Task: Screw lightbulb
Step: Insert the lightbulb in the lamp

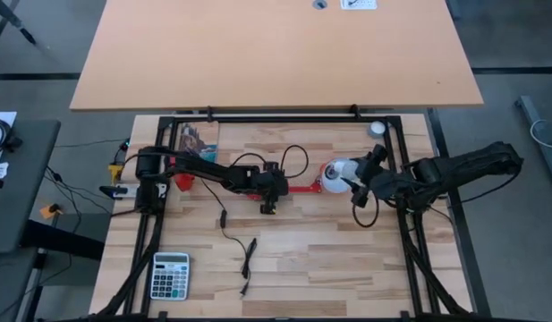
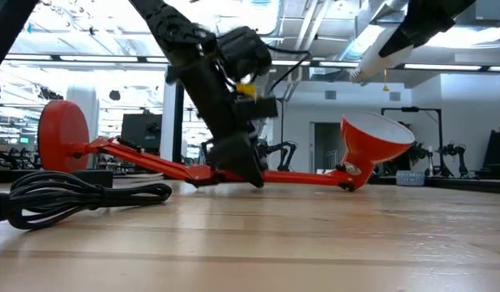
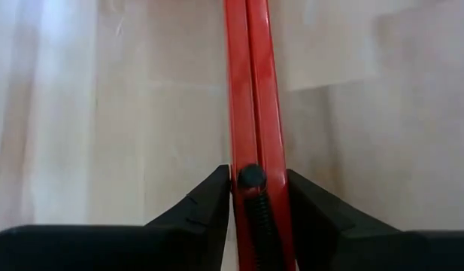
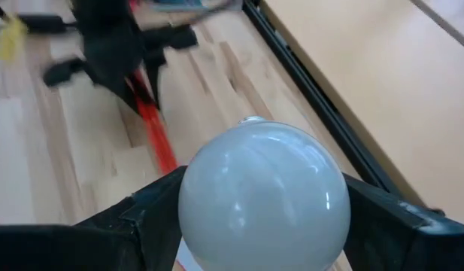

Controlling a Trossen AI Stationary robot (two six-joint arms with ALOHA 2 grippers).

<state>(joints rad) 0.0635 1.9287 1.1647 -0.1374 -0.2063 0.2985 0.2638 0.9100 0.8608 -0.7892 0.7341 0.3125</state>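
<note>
A red desk lamp lies on its side on the wooden table: its round base (image 2: 59,134) stands on edge at the left, and its thin arm (image 1: 301,189) runs right to the shade (image 2: 378,144), whose white inside opens upward. My left gripper (image 3: 258,181) is shut on the lamp arm near the table's middle (image 1: 271,192). My right gripper (image 4: 262,207) is shut on the white lightbulb (image 4: 262,196) and holds it in the air just above the shade (image 2: 378,58). My left gripper pinches the lamp's arm (image 3: 254,162) between its two fingers, at a black pivot pin with a spring. The fingers slant down from the left and lie across the arm, which rests low on the table. My right gripper pinches the bulb's round glass globe (image 4: 216,203) between its two fingers, one on each side. It comes in from the table's right, slanting down. The bulb is lifted clear, above the shade's opening.
The lamp's black cord (image 2: 79,199) lies coiled near the base and trails toward the near edge (image 1: 244,259). A calculator (image 1: 170,275) lies at the near left. A small grey disc (image 1: 376,130) sits at the far right. A black frame (image 1: 284,117) borders the table.
</note>
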